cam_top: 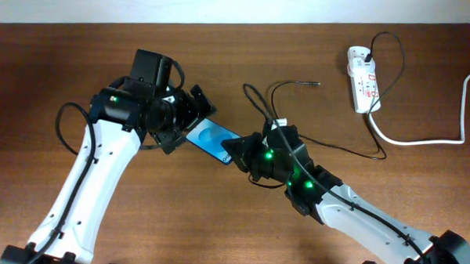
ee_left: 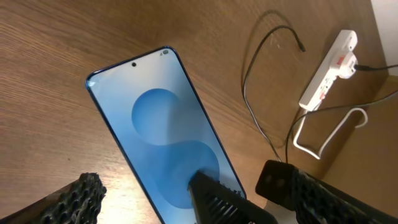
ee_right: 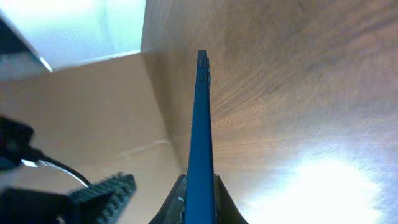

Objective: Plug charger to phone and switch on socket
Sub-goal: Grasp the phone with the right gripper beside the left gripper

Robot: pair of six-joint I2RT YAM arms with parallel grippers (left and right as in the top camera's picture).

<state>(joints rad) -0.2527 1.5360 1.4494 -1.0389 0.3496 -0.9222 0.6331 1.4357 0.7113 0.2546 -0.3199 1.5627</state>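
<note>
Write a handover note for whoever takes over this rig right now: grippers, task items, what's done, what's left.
Left gripper: open, fingers either side of the slim blue-screened smartphone, not gripping it.
Right gripper: shut on the smartphone's bottom end.
Thin black charger cable: plug end appears seated in the small white power strip; connector tip lies loose on the wooden table, apart from the smartphone.
Done: smartphone grasped.
Left: connector into smartphone, switch the strip on; its switch position is unreadable.

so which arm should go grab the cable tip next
Probably right, once the left has taken the phone. The left end effector is open and empty, while the right end effector is shut on the phone. The cable tip lies free.
</note>
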